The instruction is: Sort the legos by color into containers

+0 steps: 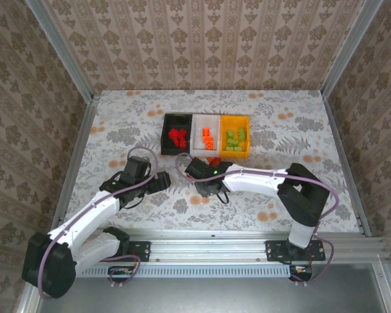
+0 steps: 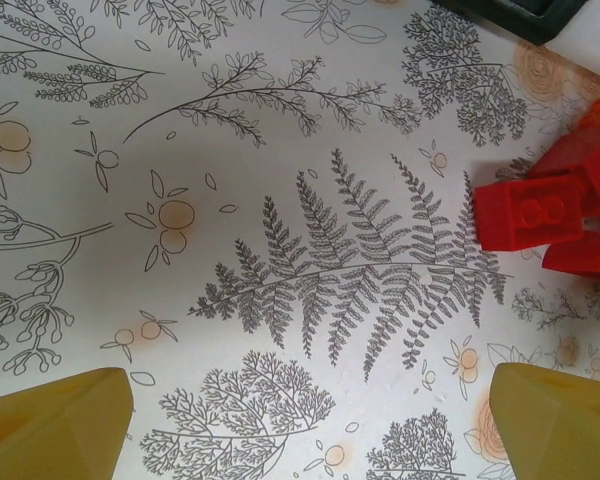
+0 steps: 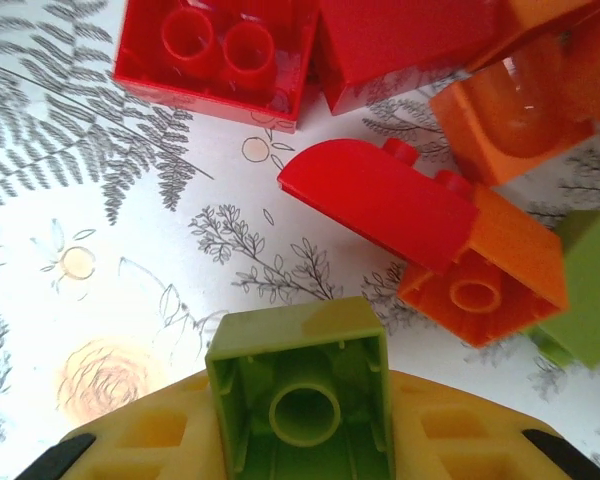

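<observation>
Right wrist view: my right claw (image 3: 300, 465) is clamped on one light green lego (image 3: 298, 395), hollow underside toward the camera, over the tabletop (image 3: 100, 220).
Loose pile: red legos (image 3: 215, 55) and orange legos (image 3: 485, 275) lie touching, just ahead of that claw.
Left claw (image 2: 310, 430): spread wide, nothing between its fingers; a red lego (image 2: 530, 212) sits ahead, to its right.
Step in hand: probably delivering the green lego.
Next move: lift clear of the pile, reach beyond it, release over the matching bin.
Containers: black bin (image 1: 176, 117) holds red, white bin (image 1: 206, 119) orange, orange-yellow bin (image 1: 234, 119) green; all beyond both claws.
</observation>
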Controlling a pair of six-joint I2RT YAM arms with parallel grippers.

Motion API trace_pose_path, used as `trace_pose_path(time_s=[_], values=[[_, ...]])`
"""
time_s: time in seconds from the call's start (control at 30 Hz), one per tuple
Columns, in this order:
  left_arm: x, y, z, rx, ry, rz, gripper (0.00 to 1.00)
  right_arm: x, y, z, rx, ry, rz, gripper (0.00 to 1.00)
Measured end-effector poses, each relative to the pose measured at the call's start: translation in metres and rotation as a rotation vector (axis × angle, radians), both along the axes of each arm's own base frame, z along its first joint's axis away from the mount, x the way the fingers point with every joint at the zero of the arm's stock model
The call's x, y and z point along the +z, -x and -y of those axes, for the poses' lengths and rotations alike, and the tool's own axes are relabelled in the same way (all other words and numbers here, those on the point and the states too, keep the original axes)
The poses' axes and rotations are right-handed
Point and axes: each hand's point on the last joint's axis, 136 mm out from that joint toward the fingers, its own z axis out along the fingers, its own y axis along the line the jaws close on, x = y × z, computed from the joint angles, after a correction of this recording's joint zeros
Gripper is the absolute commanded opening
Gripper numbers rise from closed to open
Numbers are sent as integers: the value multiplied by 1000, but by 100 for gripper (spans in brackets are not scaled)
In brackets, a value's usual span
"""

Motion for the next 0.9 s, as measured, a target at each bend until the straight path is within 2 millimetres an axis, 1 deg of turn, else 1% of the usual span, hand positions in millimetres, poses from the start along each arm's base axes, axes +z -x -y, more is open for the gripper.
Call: trace_pose_path(time_s=[0.17, 0.23, 0.27, 0.33, 0.37, 0.43, 0.5, 0.57, 0.63, 0.7, 0.73, 0.8, 0.9], values=[[-5, -6, 4, 22, 15, -32, 94, 32, -6, 5, -10, -55, 62, 32], [-4, -10, 5, 33, 21, -45, 94, 44, -14, 10, -17, -69, 87, 32], [-3, -12, 6, 38, 29, -51, 94, 50, -21, 15, -28, -74, 98, 32], [0, -19, 6, 59, 54, -65, 94, 62, -41, 27, -64, -88, 119, 32], [2, -23, 6, 75, 72, -72, 94, 69, -54, 35, -93, -99, 132, 32], [5, -29, 5, 101, 110, -81, 94, 83, -82, 56, -159, -119, 158, 32], [7, -31, 8, 107, 149, -91, 94, 99, -115, 82, -241, -140, 190, 32], [10, -30, 14, 96, 185, -100, 94, 106, -145, 101, -299, -143, 216, 35], [13, -28, 18, 87, 211, -101, 94, 105, -172, 117, -331, -127, 214, 35], [18, -25, 19, 82, 233, -93, 94, 96, -200, 124, -341, -107, 200, 35], [20, -24, 19, 79, 241, -88, 94, 90, -210, 126, -339, -96, 194, 35], [23, -21, 20, 73, 254, -76, 94, 70, -222, 130, -333, -61, 154, 35], [24, -18, 21, 64, 266, -77, 94, 47, -227, 133, -325, -31, 91, 36]])
